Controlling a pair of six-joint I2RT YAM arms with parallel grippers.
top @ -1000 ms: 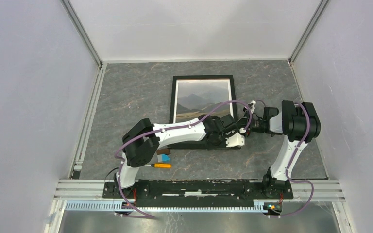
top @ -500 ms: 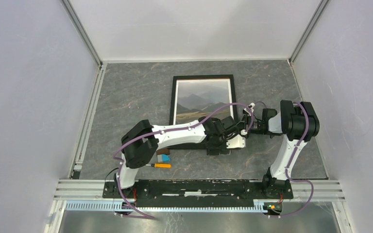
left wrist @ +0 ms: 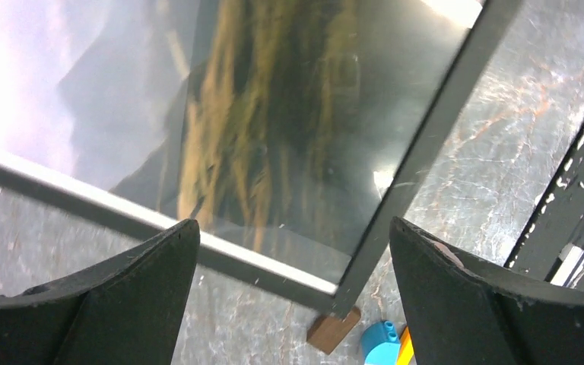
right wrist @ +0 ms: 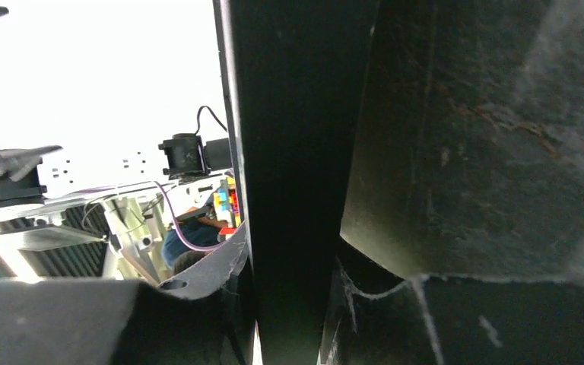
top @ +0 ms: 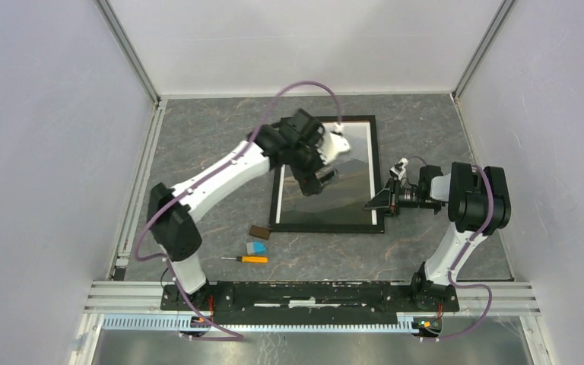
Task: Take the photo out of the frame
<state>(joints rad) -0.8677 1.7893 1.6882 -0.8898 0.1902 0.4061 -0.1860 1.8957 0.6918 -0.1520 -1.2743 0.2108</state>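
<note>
Evidently the photo (top: 342,199) has not come out. It sits behind the glass of the frame (top: 327,226), which lies glass-up near the middle of the tabletop (top: 213,152).

Left end effector (left wrist: 293,228): spread wide, holding nothing, hovering over the far half of the glass. Right end effector (top: 379,204): narrowed onto the frame's right rim near its near corner. The wrist view shows a dark edge sandwiched between the fingers, so I read it as a pinch on the frame.

Risks, as I judge them:
- One pinch on a thin rim is the only hold. If the frame is lifted or turned from there it may pivot in the fingers and drop glass-first onto the tabletop.
- With the glass uppermost, the back is out of reach. Pressing down with the open left fingers would only load or scuff the glass.
- The frame's near left corner lies just beside a small brown block (top: 258,232), with a blue piece (top: 255,247) and an orange-handled screwdriver (top: 252,259) nearby. A slide that way would shove them.

Against a second ago, the left arm lay low across the near edge, its end effector much narrower at the near right corner. It has swung to the far side and opened fully. The right one has closed down, and the frame appears nudged slightly rightward.
</note>
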